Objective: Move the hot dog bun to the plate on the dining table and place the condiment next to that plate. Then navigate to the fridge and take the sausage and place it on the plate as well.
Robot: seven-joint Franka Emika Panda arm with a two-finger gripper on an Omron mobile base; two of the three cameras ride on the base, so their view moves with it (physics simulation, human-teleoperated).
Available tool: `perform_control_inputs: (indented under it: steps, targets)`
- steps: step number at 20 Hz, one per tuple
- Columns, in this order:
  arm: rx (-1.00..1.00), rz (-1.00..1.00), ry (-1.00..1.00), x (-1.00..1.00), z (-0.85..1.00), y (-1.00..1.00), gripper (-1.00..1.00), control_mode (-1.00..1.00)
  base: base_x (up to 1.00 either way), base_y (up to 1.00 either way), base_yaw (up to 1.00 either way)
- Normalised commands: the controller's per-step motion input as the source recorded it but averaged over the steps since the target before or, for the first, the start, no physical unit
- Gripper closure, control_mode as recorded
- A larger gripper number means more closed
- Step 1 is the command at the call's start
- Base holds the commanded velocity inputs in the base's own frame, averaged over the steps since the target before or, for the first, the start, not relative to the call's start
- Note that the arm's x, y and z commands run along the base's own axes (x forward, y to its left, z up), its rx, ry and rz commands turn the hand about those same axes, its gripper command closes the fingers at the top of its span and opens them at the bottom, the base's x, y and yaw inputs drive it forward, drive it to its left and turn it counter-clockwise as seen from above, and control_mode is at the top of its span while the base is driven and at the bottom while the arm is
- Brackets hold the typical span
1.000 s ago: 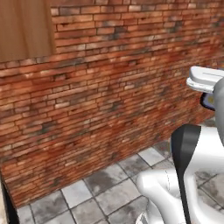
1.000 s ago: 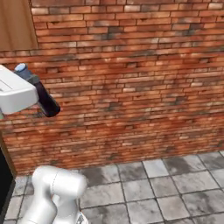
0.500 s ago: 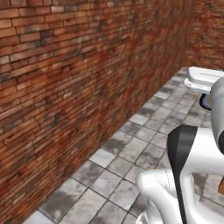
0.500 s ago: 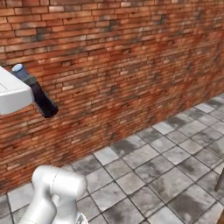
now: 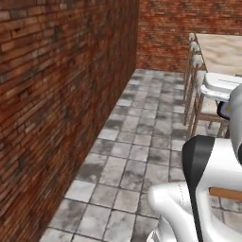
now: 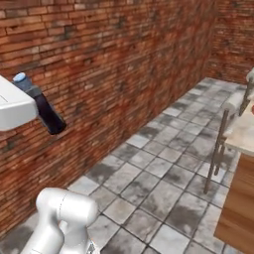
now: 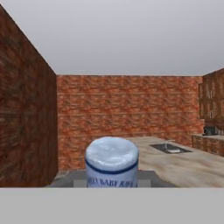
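Condiment: dark bottle point(image 6: 43, 108) with a pale blue-white cap, carried in the air at the end of the arm; in the right base view it sticks out of the white hand, tilted, against the brick wall point(image 6: 114, 64). In the hand view its cap point(image 7: 112, 159) faces the camera, with a strip of label lettering beneath it.
Fingers: closed narrow on the condiment; the tips themselves are hidden behind the bottle.
Dining table: beige marble top point(image 5: 222, 52) at the upper right of the left base view, well apart from the bottle, with wooden chairs point(image 5: 196, 90) along its near side.
Floor: grey stone tiles point(image 5: 142, 151) running beside the wall toward the table.
Far counter: in the hand view, a sink point(image 7: 168, 148) set in a pale top.
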Motion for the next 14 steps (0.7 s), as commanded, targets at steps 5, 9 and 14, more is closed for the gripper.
perform_control_inputs:
  steps: [5,9,14]
  targets:
    - [0.0,0.0,0.0,0.0,0.0,0.0,1.0,1.0,0.68,0.5,-0.52]
    - [0.0,0.0,0.0,0.0,0.0,0.0,1.0,1.0,0.72,0.4,-0.53]
    - [0.0,0.0,0.0,0.0,0.0,0.0,1.0,1.0,0.65,0.37,-0.54]
